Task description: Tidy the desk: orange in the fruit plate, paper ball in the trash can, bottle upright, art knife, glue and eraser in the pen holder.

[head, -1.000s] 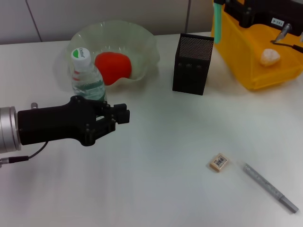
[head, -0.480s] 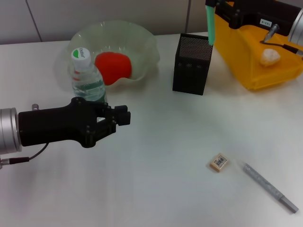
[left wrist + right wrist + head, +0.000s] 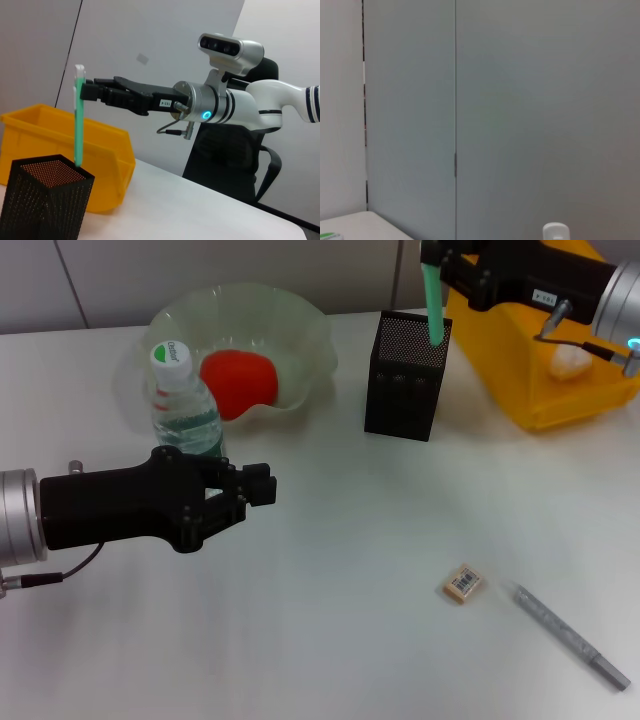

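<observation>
Right arm has carried the right gripper (image 3: 437, 262) leftward from above the yellow plastic bin (image 3: 530, 390) to a position above the black mesh pen holder (image 3: 405, 380) over the last second; its jaws are clamped on the upper end of a slim green stick-shaped item (image 3: 432, 302), held vertical. Whether this is the art knife or the glue cannot be told. In the left wrist view the stick's lower tip (image 3: 78, 160) sits right at the holder's open rim (image 3: 47, 172), at the right-hand edge of the opening; whether it has entered the holder cannot be told. The crumpled white paper ball (image 3: 570, 360) lies inside the yellow bin, partly hidden behind the right arm. Left gripper (image 3: 262, 485) is held well above the white table (image 3: 330, 540), just in front of the clear plastic water bottle with green-and-white cap (image 3: 183, 405), which stands upright; the jaws look pressed together with nothing between them. Behind the bottle, the red-orange round fruit (image 3: 240, 383) rests in the translucent wavy-edged fruit plate (image 3: 300, 325). On the near right part of the table, the small tan rectangular eraser with a barcode label (image 3: 461, 583) lies flat, and just beside it, apart and not touching, a long grey pen-shaped tool (image 3: 570, 635) lies at a diagonal. The right wrist view shows mostly wall panels.
</observation>
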Available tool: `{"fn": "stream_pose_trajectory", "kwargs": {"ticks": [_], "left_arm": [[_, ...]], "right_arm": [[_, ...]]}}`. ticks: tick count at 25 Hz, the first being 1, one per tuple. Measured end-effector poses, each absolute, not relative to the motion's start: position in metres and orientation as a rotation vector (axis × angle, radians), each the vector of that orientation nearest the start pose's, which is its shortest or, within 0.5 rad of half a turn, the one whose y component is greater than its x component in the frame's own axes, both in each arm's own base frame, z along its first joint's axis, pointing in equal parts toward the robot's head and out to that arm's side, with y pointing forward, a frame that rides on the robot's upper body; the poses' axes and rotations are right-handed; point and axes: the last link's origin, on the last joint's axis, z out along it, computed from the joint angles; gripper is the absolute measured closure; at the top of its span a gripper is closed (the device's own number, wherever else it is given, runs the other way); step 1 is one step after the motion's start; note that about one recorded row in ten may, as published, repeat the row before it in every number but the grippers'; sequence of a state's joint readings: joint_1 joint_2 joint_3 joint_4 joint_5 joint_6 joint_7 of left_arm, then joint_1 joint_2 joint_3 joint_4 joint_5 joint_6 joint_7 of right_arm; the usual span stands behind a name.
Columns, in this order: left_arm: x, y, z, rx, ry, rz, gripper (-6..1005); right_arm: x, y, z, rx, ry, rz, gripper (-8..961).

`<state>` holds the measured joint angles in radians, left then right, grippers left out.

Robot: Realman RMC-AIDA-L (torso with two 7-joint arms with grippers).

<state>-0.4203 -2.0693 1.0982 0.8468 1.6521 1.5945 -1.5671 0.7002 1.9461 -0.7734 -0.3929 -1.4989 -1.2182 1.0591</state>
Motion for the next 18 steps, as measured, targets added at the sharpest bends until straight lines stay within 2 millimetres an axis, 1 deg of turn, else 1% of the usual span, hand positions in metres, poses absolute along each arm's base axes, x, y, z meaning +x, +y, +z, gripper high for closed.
{"fn": "stream_pose_trajectory", "kwargs": {"ticks": [8,18], "left_arm": [[-0.216,0.311,-0.005,-2.862,-0.589,-0.884,860],[-0.216,0.310,-0.005,-2.865,-0.593,-0.882,860]], "right_arm": [[0.240,0.417,0.038,-2.308,0.377,0.803,763],[0.246,0.414,0.036,-2.300,0.399,0.794,762]]}}
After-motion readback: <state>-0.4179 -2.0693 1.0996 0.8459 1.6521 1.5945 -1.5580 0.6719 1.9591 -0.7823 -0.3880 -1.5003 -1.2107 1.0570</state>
